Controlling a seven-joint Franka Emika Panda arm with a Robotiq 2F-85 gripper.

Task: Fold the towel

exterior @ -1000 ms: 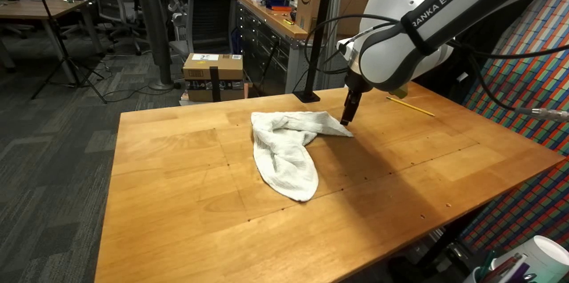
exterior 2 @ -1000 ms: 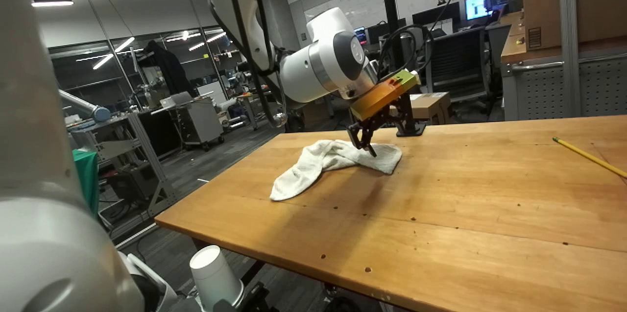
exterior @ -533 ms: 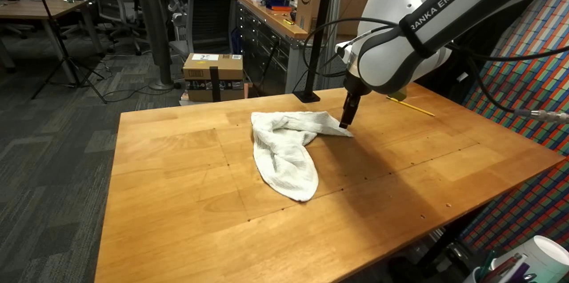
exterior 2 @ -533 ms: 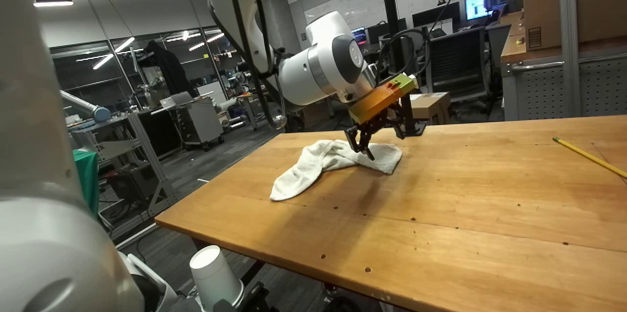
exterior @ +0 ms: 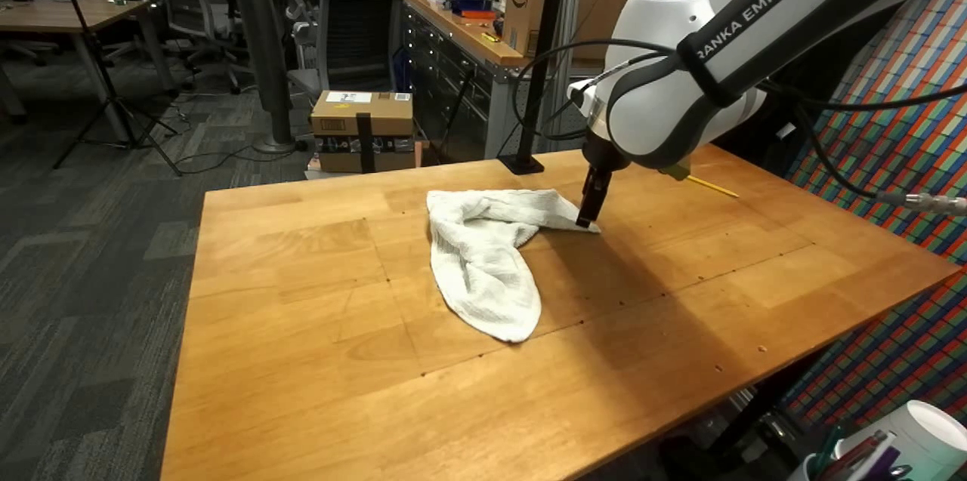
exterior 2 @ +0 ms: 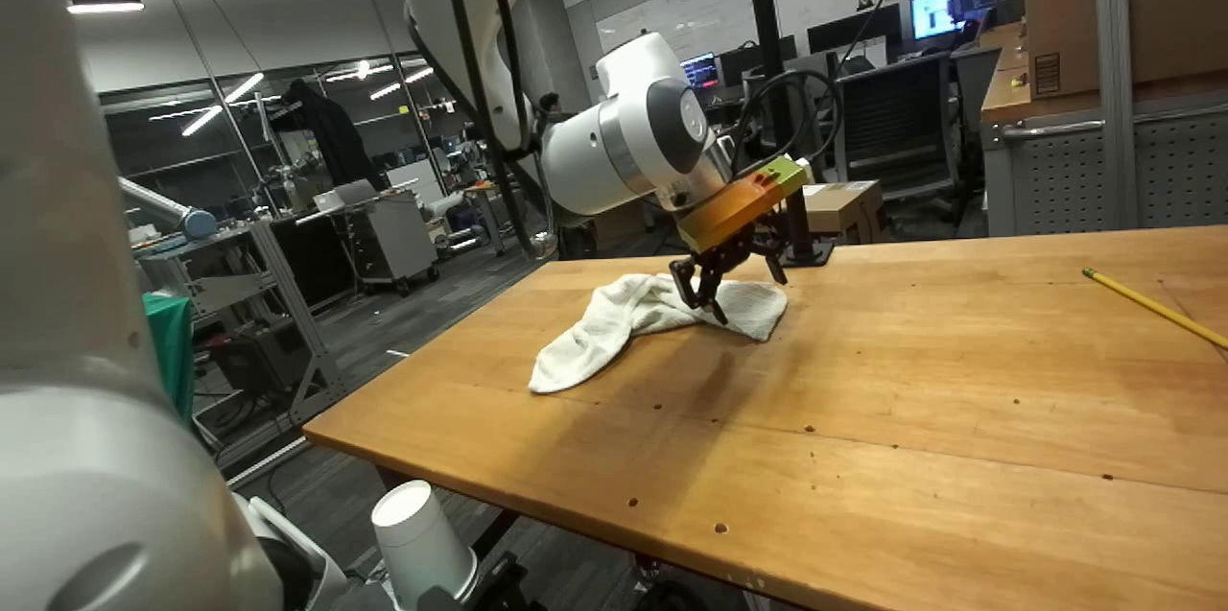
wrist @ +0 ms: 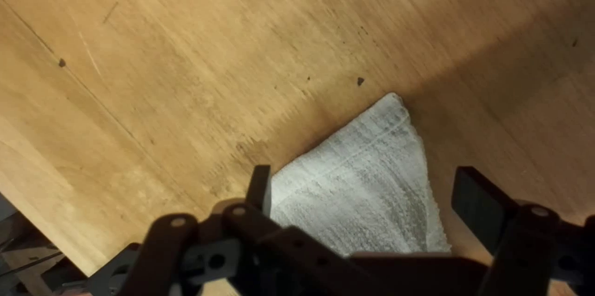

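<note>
I have brought my gripper [exterior 2: 751, 297] down, closer to the towel [exterior: 483, 269]. In an exterior view my fingertips [exterior: 585, 222] now cross in front of the towel's pointed corner, where a second ago they only just reached its far edge.

White towel [exterior: 485, 258] lies on table [exterior: 302, 360]; bent, rumpled

In an exterior view, wooden desk [exterior: 302, 360] is carrying rumpled towel [exterior: 483, 254] near far edge, black post [exterior: 550, 9] at that edge, pencil [exterior: 713, 187] toward right edge.
</note>
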